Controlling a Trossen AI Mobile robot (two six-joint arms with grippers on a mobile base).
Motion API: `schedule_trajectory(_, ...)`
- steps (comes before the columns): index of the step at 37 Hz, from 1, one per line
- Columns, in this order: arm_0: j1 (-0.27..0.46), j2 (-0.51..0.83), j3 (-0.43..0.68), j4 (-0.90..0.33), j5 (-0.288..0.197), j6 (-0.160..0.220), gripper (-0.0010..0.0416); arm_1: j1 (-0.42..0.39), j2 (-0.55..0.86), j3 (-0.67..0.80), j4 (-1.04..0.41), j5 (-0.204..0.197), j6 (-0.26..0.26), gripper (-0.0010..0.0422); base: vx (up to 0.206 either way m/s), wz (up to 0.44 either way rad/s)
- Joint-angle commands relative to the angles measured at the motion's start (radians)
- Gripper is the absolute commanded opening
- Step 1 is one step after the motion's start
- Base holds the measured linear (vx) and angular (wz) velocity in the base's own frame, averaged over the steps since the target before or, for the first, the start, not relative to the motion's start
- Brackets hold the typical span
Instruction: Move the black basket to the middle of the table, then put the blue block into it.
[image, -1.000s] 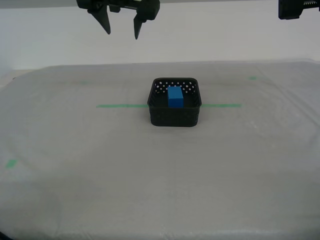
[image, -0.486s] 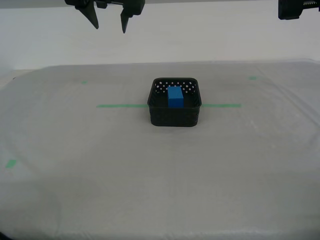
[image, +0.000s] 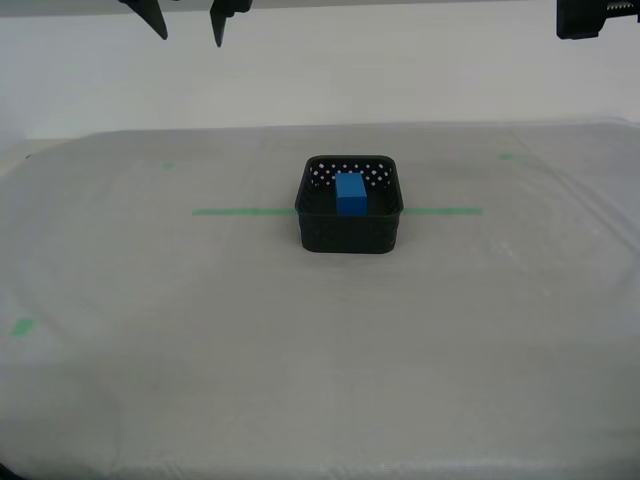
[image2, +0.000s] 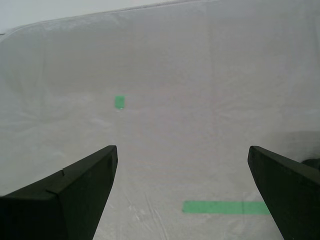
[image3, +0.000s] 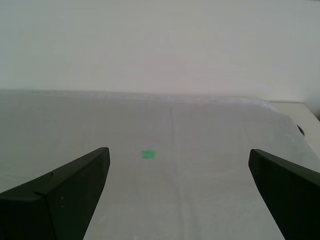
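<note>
The black basket (image: 350, 228) stands in the middle of the table (image: 200, 380), on the green tape line (image: 245, 211). The blue block (image: 350, 194) stands upright inside it. My second gripper (image: 188, 40) hangs high over the far part of the exterior view's left, open and empty, well away from the basket. Its wrist view shows wide-apart fingers (image2: 75, 185), its gripper (image2: 181, 150) over bare sheeting and the tape line (image2: 220, 206). My first gripper (image3: 179, 150) is open and empty over the table's far part. Basket and block are out of its view.
A black arm part (image: 597, 18) shows at the exterior view's top right. Small green tape marks lie on the sheeting (image: 22, 326) (image: 168, 165) (image: 506, 155). A white wall (image: 400, 80) stands behind the table's far edge.
The second gripper has risen and moved toward the exterior view's left; only its fingertips still show. Basket, block and the other arm have not moved.
</note>
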Motion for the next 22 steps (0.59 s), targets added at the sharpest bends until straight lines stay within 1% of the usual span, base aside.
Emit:
schedule_trajectory(1,0.000,0.000,0.001,0.003,0.000,0.000,0.0389,0.018,-0.014,-0.026,0.013,-0.003,0.009,0.0357,0.000,0.000)
schedule_trajectory(4,-0.001,0.000,0.001,0.003,0.000,0.000,0.0389,0.033,-0.032,-0.064,0.043,-0.003,0.012,0.0357,0.000,0.000)
schedule_trajectory(9,0.000,0.000,0.001,0.003,0.000,0.000,0.0389,0.061,-0.093,-0.182,0.138,0.001,0.023,0.0357,0.000,0.000)
schedule_trajectory(11,-0.001,0.000,0.001,0.003,0.000,0.000,0.0390,0.073,-0.126,-0.243,0.187,0.028,0.024,0.0357,0.000,0.000)
schedule_trajectory(14,-0.001,0.000,0.001,0.003,0.000,0.000,0.0389,0.089,-0.169,-0.330,0.261,0.099,0.024,0.0357,0.000,0.000)
schedule_trajectory(15,-0.001,0.000,0.001,0.003,0.000,0.000,0.0390,0.093,-0.184,-0.356,0.280,0.115,0.024,0.0357,0.000,0.000)
schedule_trajectory(16,0.000,0.000,0.001,0.003,0.000,0.000,0.0390,0.095,-0.198,-0.382,0.301,0.122,0.024,0.0357,0.000,0.000)
schedule_trajectory(19,-0.001,0.000,0.001,0.003,0.000,0.000,0.0389,0.098,-0.233,-0.457,0.361,0.113,0.024,0.0357,0.000,0.000)
schedule_trajectory(22,0.000,0.000,0.001,0.003,0.000,0.000,0.0389,0.099,-0.264,-0.520,0.401,0.077,0.025,0.0357,0.000,0.000)
